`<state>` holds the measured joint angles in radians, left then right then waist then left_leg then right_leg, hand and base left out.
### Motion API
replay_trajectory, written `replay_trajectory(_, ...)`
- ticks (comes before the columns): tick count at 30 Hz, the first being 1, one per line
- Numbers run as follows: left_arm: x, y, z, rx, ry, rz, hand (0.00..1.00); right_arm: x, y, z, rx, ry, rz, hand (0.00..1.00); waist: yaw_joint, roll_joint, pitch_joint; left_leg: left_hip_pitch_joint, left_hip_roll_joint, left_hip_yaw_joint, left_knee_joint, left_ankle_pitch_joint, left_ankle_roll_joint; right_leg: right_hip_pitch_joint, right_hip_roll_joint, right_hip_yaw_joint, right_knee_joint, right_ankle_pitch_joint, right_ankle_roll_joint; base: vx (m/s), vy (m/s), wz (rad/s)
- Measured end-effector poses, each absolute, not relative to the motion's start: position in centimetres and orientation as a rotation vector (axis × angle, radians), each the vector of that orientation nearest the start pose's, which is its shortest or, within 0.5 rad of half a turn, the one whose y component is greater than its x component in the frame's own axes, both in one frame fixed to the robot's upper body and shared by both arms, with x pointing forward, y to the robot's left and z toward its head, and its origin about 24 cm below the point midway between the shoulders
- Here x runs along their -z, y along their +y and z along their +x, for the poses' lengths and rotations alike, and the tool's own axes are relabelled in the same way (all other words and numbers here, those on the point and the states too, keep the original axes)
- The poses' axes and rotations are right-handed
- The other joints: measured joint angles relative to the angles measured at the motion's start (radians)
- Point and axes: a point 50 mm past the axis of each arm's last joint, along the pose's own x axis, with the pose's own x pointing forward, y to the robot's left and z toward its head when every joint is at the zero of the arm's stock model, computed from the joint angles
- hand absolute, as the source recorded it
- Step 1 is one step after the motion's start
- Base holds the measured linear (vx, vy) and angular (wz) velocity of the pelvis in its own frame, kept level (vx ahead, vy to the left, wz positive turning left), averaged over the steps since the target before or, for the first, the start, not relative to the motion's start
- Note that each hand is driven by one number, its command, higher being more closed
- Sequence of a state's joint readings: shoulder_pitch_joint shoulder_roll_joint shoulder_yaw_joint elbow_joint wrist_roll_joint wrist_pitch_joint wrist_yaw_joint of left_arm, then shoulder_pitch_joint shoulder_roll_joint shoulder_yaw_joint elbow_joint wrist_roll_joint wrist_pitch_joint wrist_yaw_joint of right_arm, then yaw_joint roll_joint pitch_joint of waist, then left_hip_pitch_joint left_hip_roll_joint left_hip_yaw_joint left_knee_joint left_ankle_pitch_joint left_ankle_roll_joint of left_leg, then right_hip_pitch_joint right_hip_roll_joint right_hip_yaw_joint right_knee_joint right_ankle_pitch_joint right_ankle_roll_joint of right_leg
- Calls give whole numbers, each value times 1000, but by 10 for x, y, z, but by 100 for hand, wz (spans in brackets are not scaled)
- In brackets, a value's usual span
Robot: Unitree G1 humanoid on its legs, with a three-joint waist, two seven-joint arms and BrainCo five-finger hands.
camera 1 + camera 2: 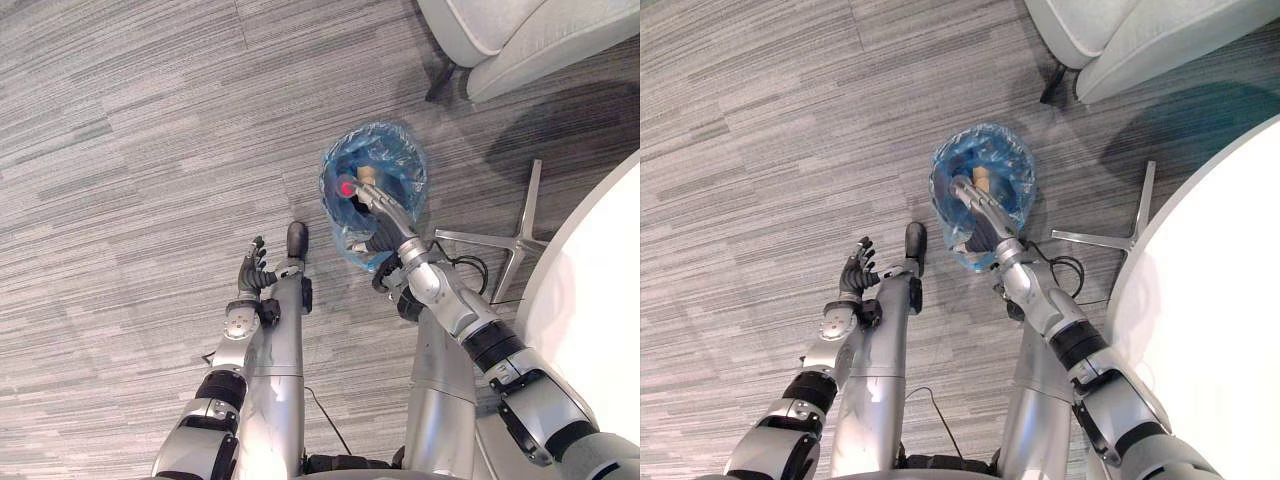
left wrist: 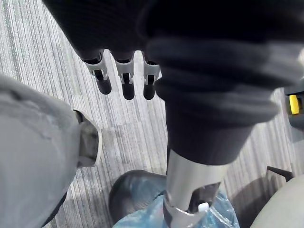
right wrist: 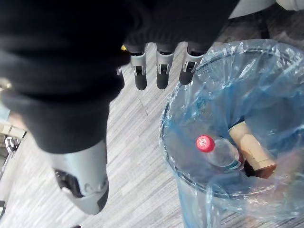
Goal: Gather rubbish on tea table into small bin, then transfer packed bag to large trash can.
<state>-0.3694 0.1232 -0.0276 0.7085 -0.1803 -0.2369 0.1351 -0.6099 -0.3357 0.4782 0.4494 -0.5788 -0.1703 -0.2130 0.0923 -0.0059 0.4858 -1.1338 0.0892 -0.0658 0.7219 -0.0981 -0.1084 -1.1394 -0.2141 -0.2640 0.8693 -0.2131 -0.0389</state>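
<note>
Rubbish (image 3: 223, 152) binned: our empty right hand (image 1: 383, 215) hangs straight-fingered over the bin (image 3: 187, 199); next we pinch its bag (image 3: 223, 80). Left hand (image 1: 252, 265) relaxed.

The bin (image 1: 395, 145) stands on the floor (image 1: 130, 130), with a bottle (image 3: 216, 149) and a tube (image 3: 251, 152) side by side inside it. The right hand (image 1: 378, 212) hangs over its near rim, and the left hand (image 1: 252, 265) is to its left. The desk (image 1: 600, 300) lies to its right, and a sofa (image 1: 520, 30) behind.

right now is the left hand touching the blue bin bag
Apart. Left eye view: the left hand hangs open, with our left foot and some carpet between it and the blue bin bag.
</note>
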Motion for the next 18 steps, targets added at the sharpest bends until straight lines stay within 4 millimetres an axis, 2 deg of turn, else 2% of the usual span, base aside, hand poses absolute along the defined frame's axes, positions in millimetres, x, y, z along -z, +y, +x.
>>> replay_trajectory(3,-3,168,310,-115,120,-15,0,-88,-86,338,-346,-443,-1142,0,1,-14,-8,3,0,11,-10,0,1,2,-7,0,-3,2,-2,5,5,6)
replay_trajectory(8,-2,170,310,-120,121,-10,0,-64,-90,343,-375,-331,-1239,0,2,-15,-9,-6,-1,23,-12,6,10,2,-17,-3,0,2,-2,7,5,7)
replay_trajectory(13,1,172,309,-133,132,-7,0,-63,-95,353,-350,-277,-1288,0,4,-15,-9,-25,-3,12,-12,8,10,-16,-18,-10,5,-5,8,0,-15,4)
replay_trajectory(18,-9,173,315,-138,88,-6,0,-63,-108,365,-307,-201,-1343,0,5,-15,-9,-81,-6,8,-3,19,4,-82,-25,-10,39,-18,14,-23,-36,6)
